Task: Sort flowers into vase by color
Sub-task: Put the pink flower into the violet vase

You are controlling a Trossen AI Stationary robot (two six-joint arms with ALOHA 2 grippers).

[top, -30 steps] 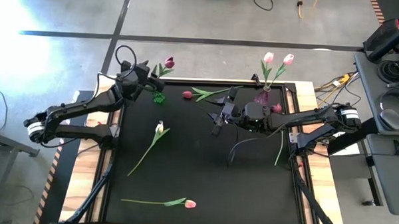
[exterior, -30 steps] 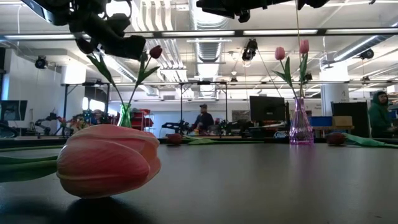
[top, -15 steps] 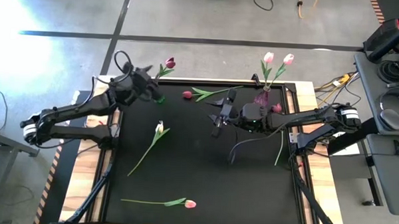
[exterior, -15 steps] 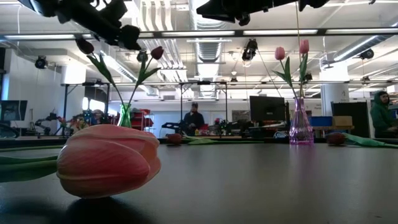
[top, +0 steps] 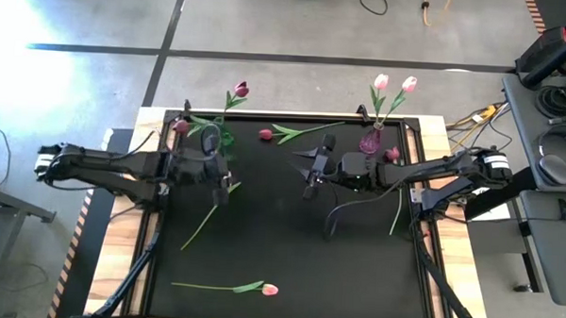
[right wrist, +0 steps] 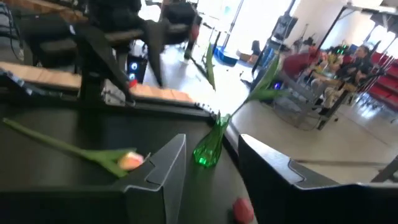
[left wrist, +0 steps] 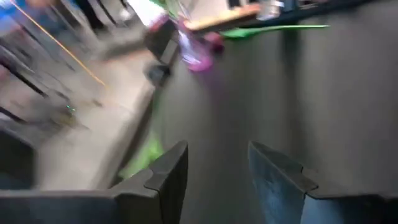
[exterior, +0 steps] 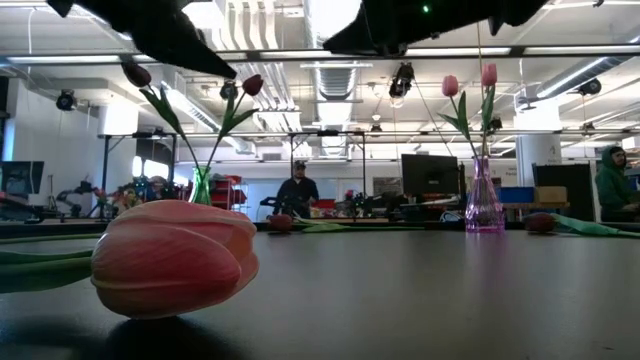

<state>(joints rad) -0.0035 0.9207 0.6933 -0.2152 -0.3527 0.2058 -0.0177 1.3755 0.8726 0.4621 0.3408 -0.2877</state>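
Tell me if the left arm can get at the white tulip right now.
Probably yes. The left gripper hangs open right over the white tulip, which lies alone on the mat its head hidden by the gripper in the high view.

left wrist view smeared, purple vase (left wrist: 196, 55) blurred, arms cropped in low view

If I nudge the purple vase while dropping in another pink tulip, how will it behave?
The purple vase looks apt to tip: in the low view it is tall, with a narrow neck above a wider foot. The two pink tulips in it stand well above its rim, so it is probably top-heavy. It looks like clear glass, so likely fragile and smooth to grip.
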